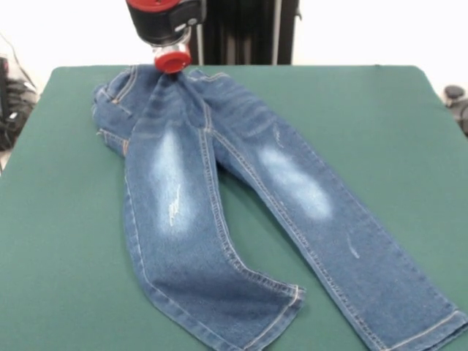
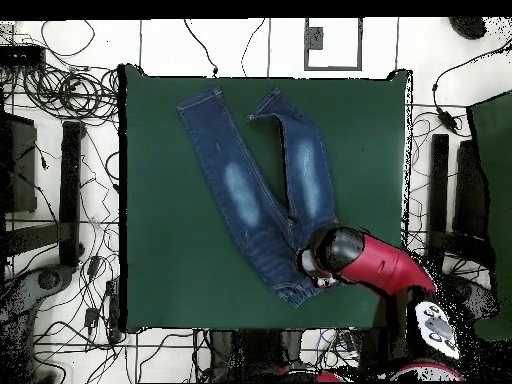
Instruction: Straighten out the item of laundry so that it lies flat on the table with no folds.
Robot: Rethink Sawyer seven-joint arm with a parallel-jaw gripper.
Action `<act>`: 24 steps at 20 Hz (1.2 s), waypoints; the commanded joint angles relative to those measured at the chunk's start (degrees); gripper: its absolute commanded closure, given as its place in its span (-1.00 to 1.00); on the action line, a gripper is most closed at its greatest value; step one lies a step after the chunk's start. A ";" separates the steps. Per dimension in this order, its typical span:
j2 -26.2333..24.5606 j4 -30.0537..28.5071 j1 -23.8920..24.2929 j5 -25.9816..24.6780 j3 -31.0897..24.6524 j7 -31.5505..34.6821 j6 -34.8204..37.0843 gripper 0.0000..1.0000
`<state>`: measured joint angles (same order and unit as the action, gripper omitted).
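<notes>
Jaw state cannot be determined: the gripper point(image 1: 172, 61) presents only a red cap-like tip under a black and red housing in the front view, and the overhead view shows the arm's wrist covering it. In the front view that tip sits at the waistband of the jeans point(image 1: 219, 197), at the top centre of the garment; it is holding the cloth. Reading left to right in the front view: bare green table point(image 1: 51, 241); then the bunched left hip of the jeans, folded over on itself beside the gripper; then the left leg, running down from the waistband with a faded whitish patch at the thigh and its hem turned at an angle near the lower edge; then a wedge of table showing between the legs; then the right leg, laid diagonally toward the lower right corner, with its own faded patch. In the overhead view the jeans form a V, legs spread toward the far side of the table and the waist beneath the arm point(image 2: 385, 265).
</notes>
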<state>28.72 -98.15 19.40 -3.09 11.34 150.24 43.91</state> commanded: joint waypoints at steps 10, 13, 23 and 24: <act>-2.83 -13.48 -1.01 6.33 -8.33 4.72 -2.81 1.00; -2.76 -14.71 -1.62 7.90 -8.72 5.21 -3.66 1.00; -2.95 -12.38 -2.60 5.48 -7.13 2.68 -8.78 -1.00; -2.84 -11.84 -2.94 4.73 -6.80 2.40 -9.43 -1.00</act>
<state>28.43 -105.81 19.04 1.70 10.67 150.24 40.25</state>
